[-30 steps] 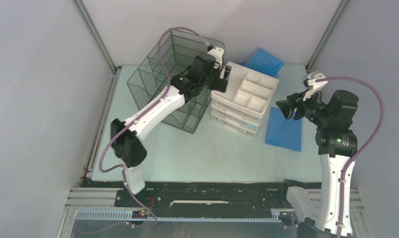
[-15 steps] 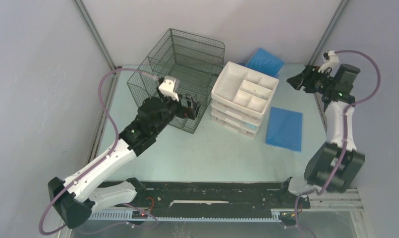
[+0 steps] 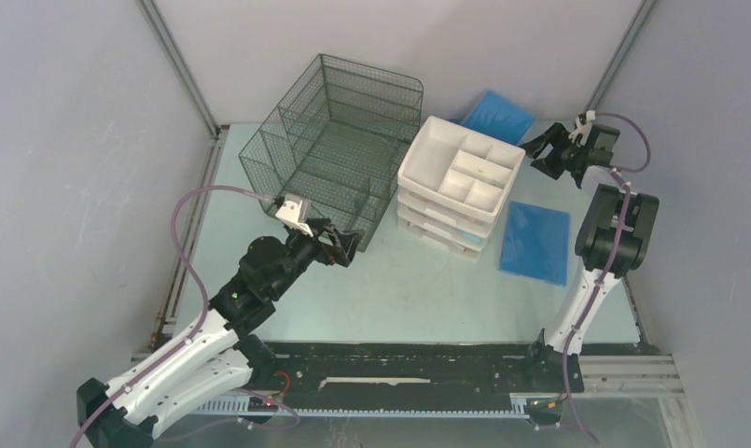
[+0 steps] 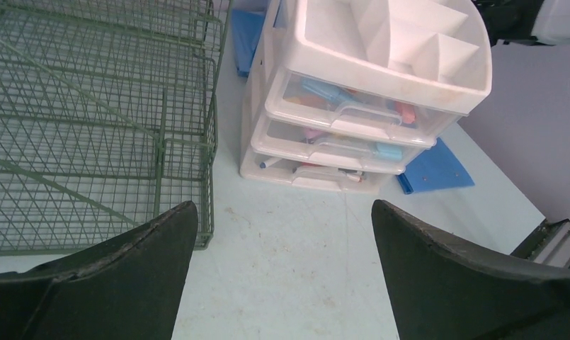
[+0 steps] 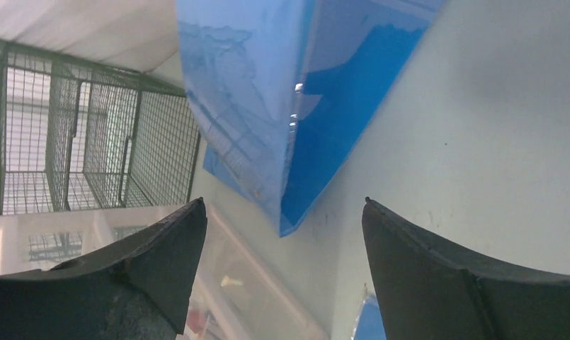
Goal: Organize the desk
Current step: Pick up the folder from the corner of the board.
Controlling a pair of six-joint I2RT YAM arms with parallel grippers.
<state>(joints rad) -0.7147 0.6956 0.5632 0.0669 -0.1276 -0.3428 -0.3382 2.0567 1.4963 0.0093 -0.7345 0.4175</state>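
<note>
L gripper (image 3: 339, 238) was open, nothing between the fingers, sitting high over the desk (image 3: 371, 289) left of centre in top view, tips just beside the near corner of the wire-mesh organizer (image 3: 339, 149). L wrist cam: mesh on the left, white drawer unit (image 4: 352, 92) upper centre with 3 drawers holding pens and coloured bits, top tray compartments looked bare.

R gripper (image 3: 550, 154) was also open and empty, upper right of top view, pointed at a blue folder (image 5: 268, 106) propped tilted at the back wall. A 2nd blue folder (image 3: 536, 243) lay flat on the desk, just right of the drawer unit.

The desk filled the mid frame, pale mint, with all items on its far half.
</note>
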